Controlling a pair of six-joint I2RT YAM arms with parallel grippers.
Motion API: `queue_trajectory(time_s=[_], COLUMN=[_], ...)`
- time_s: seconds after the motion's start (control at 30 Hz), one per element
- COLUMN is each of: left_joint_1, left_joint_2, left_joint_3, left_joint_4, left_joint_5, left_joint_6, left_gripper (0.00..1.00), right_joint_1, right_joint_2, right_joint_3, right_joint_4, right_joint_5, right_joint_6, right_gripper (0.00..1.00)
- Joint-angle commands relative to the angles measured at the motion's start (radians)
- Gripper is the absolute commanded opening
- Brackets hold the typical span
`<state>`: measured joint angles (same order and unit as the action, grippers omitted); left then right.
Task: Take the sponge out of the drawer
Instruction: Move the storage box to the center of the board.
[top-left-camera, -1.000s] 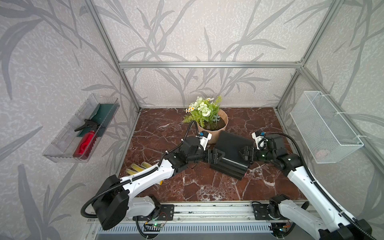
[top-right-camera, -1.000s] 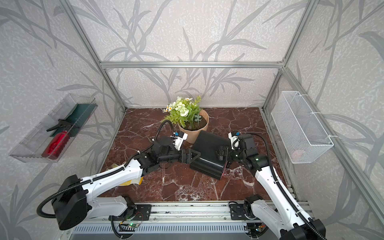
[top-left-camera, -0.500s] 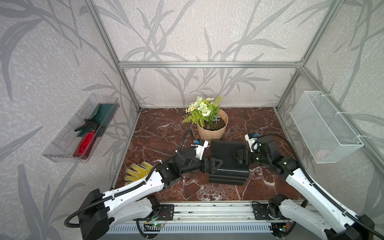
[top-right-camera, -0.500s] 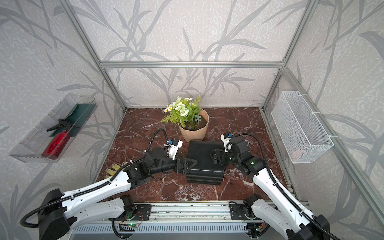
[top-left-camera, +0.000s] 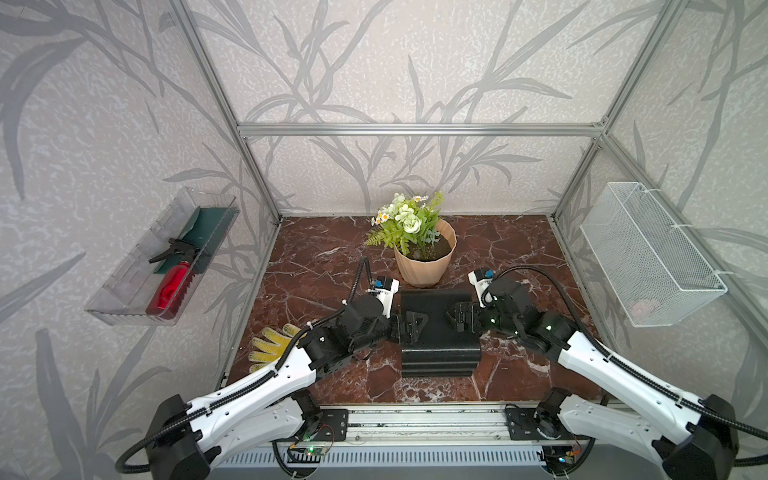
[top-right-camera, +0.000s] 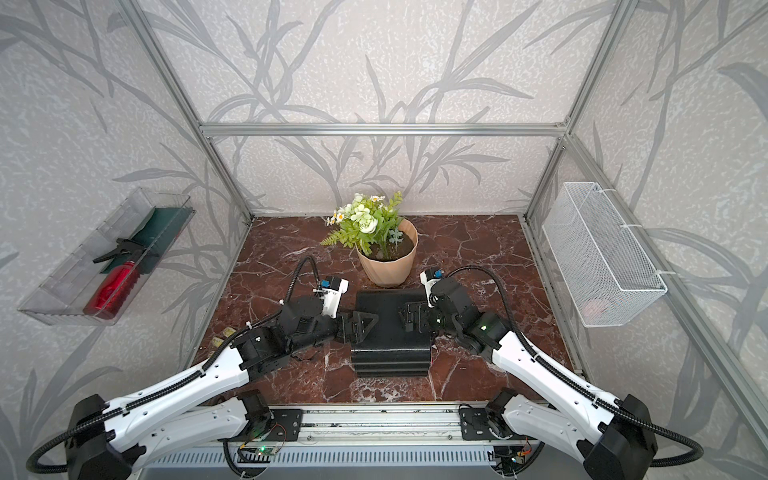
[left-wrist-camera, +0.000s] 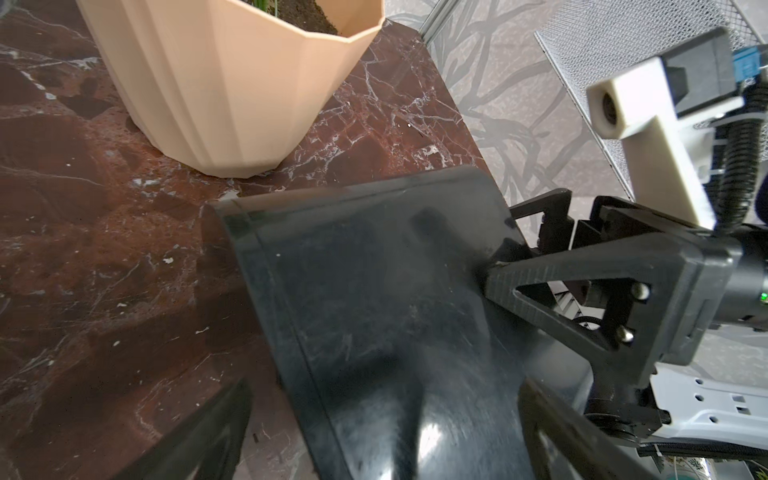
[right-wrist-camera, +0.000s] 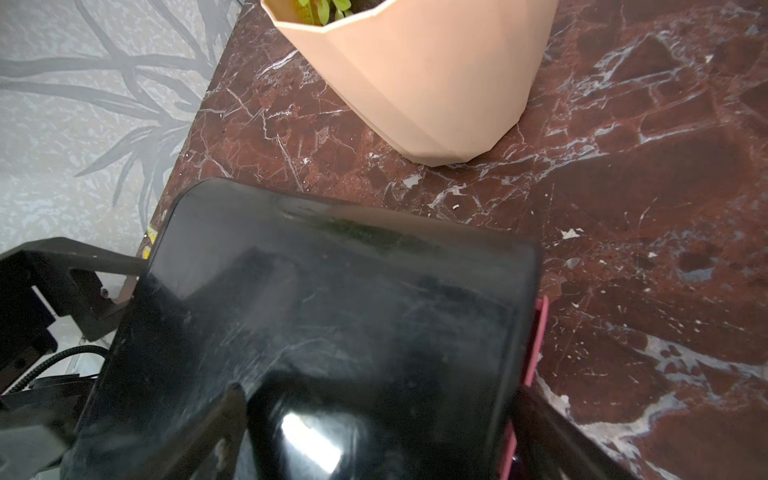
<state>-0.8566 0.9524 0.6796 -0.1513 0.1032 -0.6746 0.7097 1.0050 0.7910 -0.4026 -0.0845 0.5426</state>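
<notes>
The black drawer unit (top-left-camera: 436, 332) stands square in the middle of the marble table, its stepped drawer fronts (top-right-camera: 390, 363) facing the front rail and all shut. The sponge is hidden. My left gripper (top-left-camera: 409, 328) is at the unit's left side and my right gripper (top-left-camera: 459, 318) at its right side. Both are open wide, each with one finger over the top panel and the other outside the side wall. In the left wrist view the unit's top (left-wrist-camera: 374, 291) fills the gap of the left gripper (left-wrist-camera: 384, 386). By the right gripper (right-wrist-camera: 378, 392), a pink strip (right-wrist-camera: 536, 345) shows along the unit's edge.
A peach flower pot (top-left-camera: 424, 262) stands just behind the unit. A yellow glove (top-left-camera: 272, 347) lies near the left wall under my left arm. A clear tray (top-left-camera: 124, 291) with a red bottle hangs on the left wall. On the right wall hangs a white wire basket (top-left-camera: 648, 253).
The drawer unit has turned from skewed to square with the front rail and shifted forward. Both grippers moved with it, staying open at its two sides.
</notes>
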Motion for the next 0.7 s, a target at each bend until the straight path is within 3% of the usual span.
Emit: queue_trajectory(time_s=[0.0, 0.17, 0.23, 0.57, 0.67], left_joint_1=[0.017, 0.064, 0.081, 0.108, 0.109], left_joint_2=[-0.033, -0.063, -0.067, -0.040, -0.009], left_joint_3=[0.036, 0.033, 0.038, 0.083, 0.118], left_joint_4=[-0.040, -0.059, -0.070, -0.100, -0.089], left_joint_5=[-0.037, -0.017, -0.006, 0.021, 0.044], left_joint_6=[0.020, 0.024, 0.028, 0.048, 0.058], left_gripper=[0.99, 0.99, 0.99, 0.99, 0.99], right_joint_1=[0.011, 0.011, 0.011, 0.016, 0.018], right_joint_2=[-0.079, -0.269, -0.337, -0.575, -0.622], right_joint_3=[0.050, 0.011, -0.020, -0.178, -0.223], right_joint_4=[-0.108, -0.239, -0.306, -0.379, -0.386], right_joint_5=[0.059, 0.051, 0.052, -0.188, -0.192], right_joint_6=[-0.084, -0.169, -0.160, -0.121, -0.070], right_gripper=[1.00, 0.99, 0.99, 0.98, 0.98])
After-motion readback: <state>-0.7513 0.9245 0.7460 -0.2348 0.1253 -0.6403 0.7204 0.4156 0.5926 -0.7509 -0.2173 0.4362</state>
